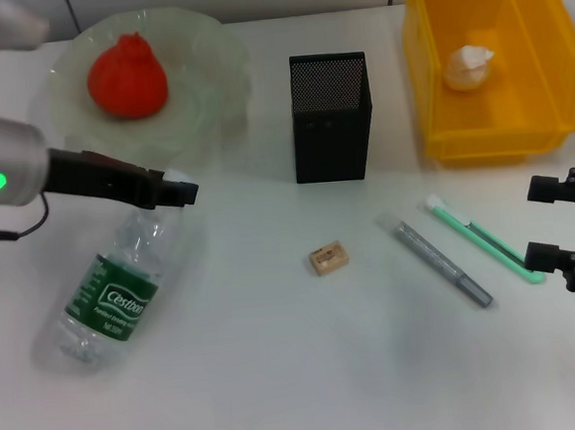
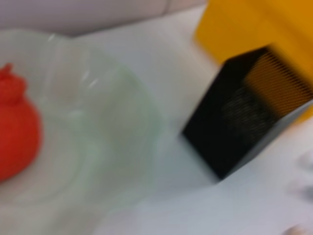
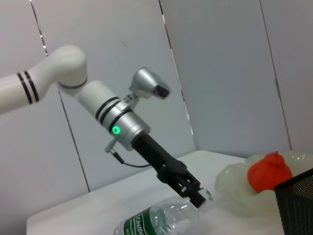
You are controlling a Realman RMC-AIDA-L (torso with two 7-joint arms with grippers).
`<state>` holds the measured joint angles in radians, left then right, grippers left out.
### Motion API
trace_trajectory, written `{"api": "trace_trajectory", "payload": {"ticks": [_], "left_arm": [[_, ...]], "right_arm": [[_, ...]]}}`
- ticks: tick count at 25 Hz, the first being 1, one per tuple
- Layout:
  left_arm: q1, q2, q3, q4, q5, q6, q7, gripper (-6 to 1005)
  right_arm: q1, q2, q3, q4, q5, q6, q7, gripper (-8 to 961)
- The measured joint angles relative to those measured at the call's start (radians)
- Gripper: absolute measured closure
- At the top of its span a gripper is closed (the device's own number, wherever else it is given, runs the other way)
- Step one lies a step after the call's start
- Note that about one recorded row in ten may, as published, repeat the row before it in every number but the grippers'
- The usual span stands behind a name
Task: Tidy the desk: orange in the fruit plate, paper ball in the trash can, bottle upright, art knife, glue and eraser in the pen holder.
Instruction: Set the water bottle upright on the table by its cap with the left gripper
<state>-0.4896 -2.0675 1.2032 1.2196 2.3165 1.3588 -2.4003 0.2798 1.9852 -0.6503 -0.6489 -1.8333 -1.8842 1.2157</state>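
Here the bottle [image 1: 106, 292] lies on its side near the surface's [image 1: 280, 375] left edge, with open room in front. The left claw [image 1: 176, 192] sits at its neck; whether it grips, I cannot tell. The right claw [image 1: 547, 219] hangs wide beside the green art knife [image 1: 484, 241]. The right wrist view shows the left claw low against the bottle's [image 3: 161, 219] cap end.

You have the orange [image 1: 126, 77] in the plate [image 1: 205, 52] at the far left corner, the paper ball [image 1: 468, 67] in the yellow bin [image 1: 427, 84] far right. The bottle [image 1: 114, 288] lies flat near the left edge; eraser [image 1: 329, 259], knife [image 1: 444, 262] and glue [image 1: 484, 239] lie loose before the black holder [image 1: 331, 118].
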Motion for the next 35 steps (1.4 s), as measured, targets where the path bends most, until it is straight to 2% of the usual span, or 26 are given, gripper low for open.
{"api": "trace_trajectory", "payload": {"ticks": [5,6,7,10,12,13,15,21,27,31,35], "left_arm": [[0.050,0.004,-0.231,-0.114,-0.229,0.107,0.277,548],[0.060,0.005,-0.320,-0.181,-0.290,0.145,0.390,551],[0.060,0.005,-0.320,-0.181,-0.290,0.145,0.390,553],[0.073,0.005,-0.414,-0.293,-0.378,0.184,0.558,557],[0.076,0.005,-0.426,-0.319,-0.393,0.186,0.598,557],[0.084,0.005,-0.445,-0.375,-0.423,0.192,0.688,557],[0.095,0.004,-0.455,-0.406,-0.454,0.197,0.750,558],[0.142,0.004,-0.471,-0.445,-0.593,0.211,0.900,561],[0.139,0.005,-0.508,-0.504,-0.609,0.212,0.983,565],[0.125,0.003,-0.571,-0.585,-0.623,0.212,1.090,565],[0.123,0.004,-0.592,-0.678,-0.698,0.209,1.214,564]], "right_arm": [[0.017,0.002,0.003,0.001,0.009,-0.023,0.039,105],[0.022,0.003,0.005,0.001,0.012,-0.031,0.049,105],[0.027,0.004,0.009,0.001,0.013,-0.038,0.055,105],[0.046,0.012,0.029,0.001,0.015,-0.062,0.082,105],[0.057,0.014,0.041,0.000,0.016,-0.078,0.101,105],[0.063,0.015,0.046,0.000,0.016,-0.087,0.108,105],[0.071,0.018,0.057,0.000,0.016,-0.098,0.119,105],[0.092,0.031,0.076,0.000,0.017,-0.107,0.136,106],[0.106,0.039,0.077,0.000,0.017,-0.111,0.144,106],[0.109,0.048,0.077,0.000,0.021,-0.112,0.149,107],[0.109,0.051,0.077,0.000,0.028,-0.112,0.155,107]]}}
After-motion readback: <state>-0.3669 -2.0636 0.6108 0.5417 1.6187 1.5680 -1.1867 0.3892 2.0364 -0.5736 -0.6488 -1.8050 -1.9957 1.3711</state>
